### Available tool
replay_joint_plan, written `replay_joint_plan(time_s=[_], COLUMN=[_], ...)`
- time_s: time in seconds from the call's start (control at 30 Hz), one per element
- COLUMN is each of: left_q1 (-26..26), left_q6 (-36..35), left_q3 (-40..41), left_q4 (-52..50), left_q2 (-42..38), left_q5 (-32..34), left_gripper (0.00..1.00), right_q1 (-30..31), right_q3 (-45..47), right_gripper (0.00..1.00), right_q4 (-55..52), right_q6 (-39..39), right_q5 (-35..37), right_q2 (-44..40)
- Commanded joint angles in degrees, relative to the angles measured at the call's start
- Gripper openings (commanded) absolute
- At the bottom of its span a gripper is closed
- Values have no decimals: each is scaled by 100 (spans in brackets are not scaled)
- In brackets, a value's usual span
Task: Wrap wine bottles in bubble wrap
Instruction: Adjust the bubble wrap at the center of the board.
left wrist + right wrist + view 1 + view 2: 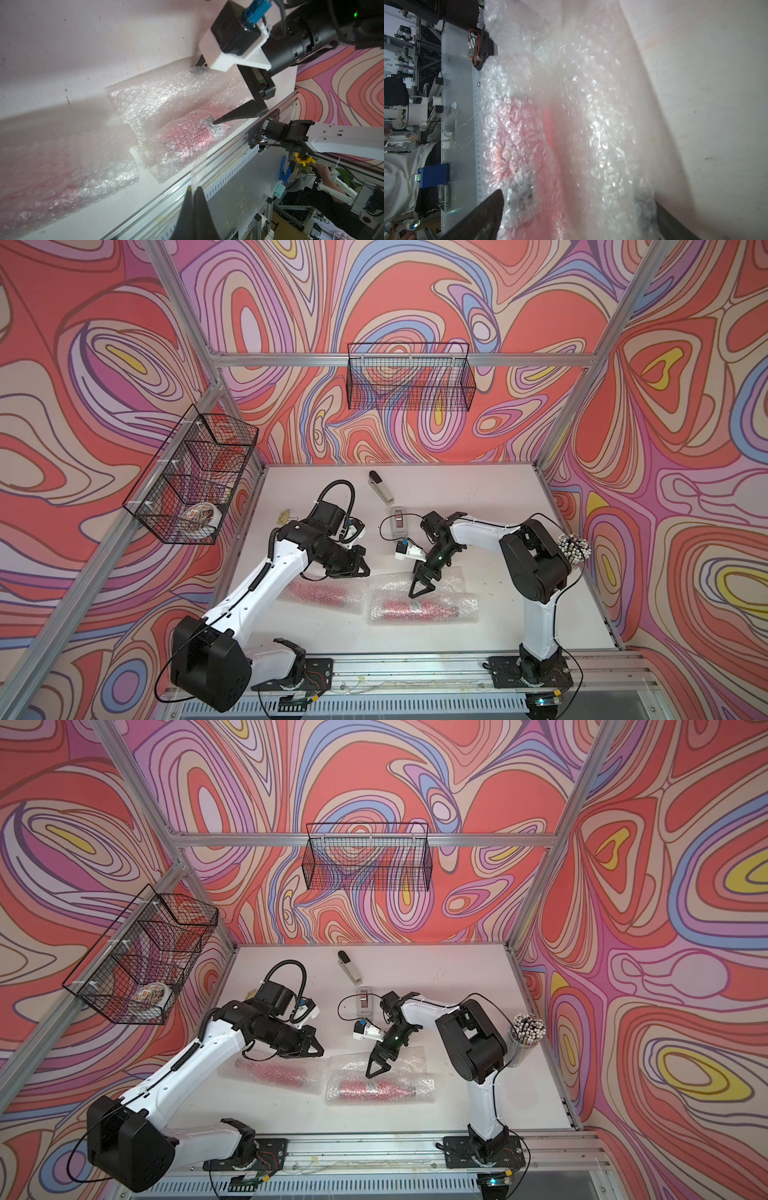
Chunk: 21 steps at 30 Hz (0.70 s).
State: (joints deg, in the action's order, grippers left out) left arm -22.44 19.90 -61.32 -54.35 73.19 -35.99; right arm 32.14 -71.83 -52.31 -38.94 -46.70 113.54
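Lying on its side near the front of the table (519,614), the labelled wine bottle (415,608) showed pink through the bubble wrap (390,583) rolled around it. Part of that sheet lay flat behind the roll, and both ends of the roll looked open. Just beside it, toward the left arm, the second wine bottle (318,592) lay on its side under its own sheet (356,602), which covered it along its length; whether that sheet went fully around could not be told.

The right gripper (422,588) hung over the labelled bottle's roll with its jaws wide apart, one fingertip (216,122) at the wrap over the bottle, and gripped nothing. The left gripper (360,568) was above the far edge of the second sheet, jaws pressed together on a short strip of clear tape.

Farther back stood the tape dispenser (399,522) and the stapler (380,487), well apart from both bundles.

By this look, the covering was largely done. Taking in the loose flap and securing both bundles seemingly remained, since no tape was visible on either.
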Motion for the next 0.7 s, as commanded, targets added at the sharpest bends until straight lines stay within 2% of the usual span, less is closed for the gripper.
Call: replay_joint_plan(time_s=[0.0,0.33,0.67], left_q1=[29,29,30], left_q6=[-101,-127,-111], left_q3=[33,63,53], left_q4=[-129,-56,-34], left_q2=[88,224,288], left_q5=[-66,-127,-162], left_gripper=[0,0,0], right_q1=[108,673,1317], right_q3=[339,1598,2209], right_gripper=[98,98,98], right_q4=[227,2012,2490], right_q6=[118,489,353], right_q5=[103,798,2137], right_q2=[-392,-1910,-2639])
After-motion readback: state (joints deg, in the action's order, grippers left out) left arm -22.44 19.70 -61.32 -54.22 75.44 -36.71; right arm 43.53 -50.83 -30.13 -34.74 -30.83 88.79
